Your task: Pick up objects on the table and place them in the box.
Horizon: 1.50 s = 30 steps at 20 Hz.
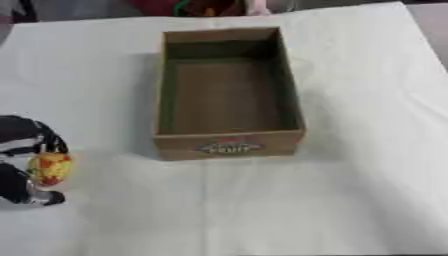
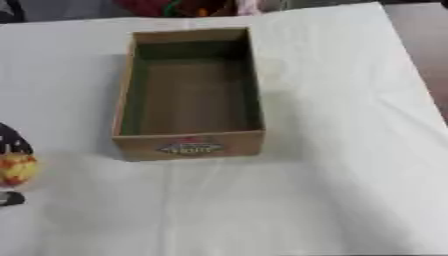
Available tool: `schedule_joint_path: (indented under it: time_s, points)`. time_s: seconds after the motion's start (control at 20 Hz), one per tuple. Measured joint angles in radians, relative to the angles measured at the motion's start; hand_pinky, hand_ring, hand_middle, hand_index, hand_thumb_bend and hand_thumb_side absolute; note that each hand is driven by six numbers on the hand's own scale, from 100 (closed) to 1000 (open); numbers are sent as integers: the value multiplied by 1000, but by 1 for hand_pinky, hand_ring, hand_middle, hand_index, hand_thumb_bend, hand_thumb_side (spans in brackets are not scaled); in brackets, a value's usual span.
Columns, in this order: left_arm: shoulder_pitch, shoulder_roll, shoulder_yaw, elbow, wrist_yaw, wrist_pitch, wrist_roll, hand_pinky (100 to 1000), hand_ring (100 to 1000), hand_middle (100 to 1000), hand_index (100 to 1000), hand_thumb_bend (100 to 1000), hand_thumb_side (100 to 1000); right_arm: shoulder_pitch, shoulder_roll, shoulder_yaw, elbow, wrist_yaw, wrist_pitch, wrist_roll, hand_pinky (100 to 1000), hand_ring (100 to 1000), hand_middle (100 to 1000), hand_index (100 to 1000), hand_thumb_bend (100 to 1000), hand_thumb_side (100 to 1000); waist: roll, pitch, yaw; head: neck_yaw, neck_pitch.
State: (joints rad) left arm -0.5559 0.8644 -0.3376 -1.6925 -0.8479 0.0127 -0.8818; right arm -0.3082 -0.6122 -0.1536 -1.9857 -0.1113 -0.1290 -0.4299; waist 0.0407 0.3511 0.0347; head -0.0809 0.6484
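Yellow-and-red object (image 1: 49,169) clamped in the left hand (image 1: 24,165), lower left of frame.
The box (image 1: 229,145) lies to its right; right hand unseen.

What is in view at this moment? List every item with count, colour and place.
box: one, brown cardboard with a label on its near wall, centre of the table, nothing visible inside
object: one, yellow with red patches, small and rounded, at the left edge, in the left hand
cloth: one, white, covering the table
clutter: red and other colours, beyond the far edge, too unclear to name
left hand: one, black and silver, left edge, fingers curled round the object
right hand: not in view
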Motion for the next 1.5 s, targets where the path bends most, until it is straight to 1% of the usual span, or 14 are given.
schedule_joint_path:
  time_s: [0.2, 0.3, 0.35, 0.5, 0.65, 0.8, 0.85, 1.0, 1.15, 1.35, 1.5]
  points:
    - [0, -5, -5, 12, -60, -21, 22, 503, 674, 656, 829, 329, 528, 0, 0, 0, 0, 0, 1, 1, 588, 518, 621, 802, 100, 774, 0, 1, 0, 0, 0]
    - [-2, -10, -6, 15, -75, -26, 30, 466, 646, 643, 811, 262, 460, 0, 0, 0, 0, 0, 1, 1, 588, 518, 621, 802, 100, 774, 0, 1, 0, 0, 0]
    - [-2, -12, -6, 17, -78, -29, 34, 437, 634, 644, 807, 218, 399, 0, 0, 0, 0, 0, 2, 2, 589, 518, 621, 802, 100, 774, 0, 1, 0, 0, 0]
    - [-5, -12, -11, 18, -84, -37, 41, 381, 609, 630, 788, 100, 259, 0, 0, 0, 0, 0, 2, 2, 589, 518, 621, 802, 100, 774, 0, 2, 0, 1, 0]
    - [-8, -12, -11, 23, -73, -41, 49, 365, 601, 623, 776, 100, 258, 0, 0, 0, 0, 0, 3, 3, 589, 519, 621, 802, 100, 774, 0, 2, -1, 1, 0]
    - [-9, -19, -9, 21, -51, -28, 67, 310, 565, 607, 750, 100, 184, 0, 0, 0, 0, 0, 3, 3, 589, 518, 621, 802, 100, 772, 0, 2, 0, 1, 0]
    - [-9, -20, -8, 18, -44, -20, 77, 293, 555, 598, 741, 100, 173, 0, 0, 0, 0, 0, 3, 3, 589, 518, 621, 802, 100, 772, -1, 2, 0, 1, 0]
    - [-10, -20, -4, 5, -36, 5, 119, 242, 523, 579, 712, 100, 210, 0, 0, 0, 0, 0, 3, 3, 589, 519, 621, 803, 100, 775, -1, 2, 1, 1, 0]
    - [-12, -20, -3, -7, -41, 25, 168, 200, 496, 560, 689, 100, 219, 0, 0, 0, 0, -2, 3, 3, 589, 519, 621, 803, 100, 776, -2, 2, 1, 1, 0]
    - [-24, -20, 10, -38, -78, 30, 238, 124, 447, 516, 644, 100, 241, 0, 0, 0, 0, -5, 3, 3, 589, 519, 621, 803, 100, 777, -4, 2, 2, 0, 0]
    - [-36, -22, 23, -63, -109, 25, 276, 124, 447, 516, 644, 100, 241, 0, 0, 0, 0, -6, 3, 3, 589, 519, 621, 803, 100, 777, -4, 2, 4, 0, 0]
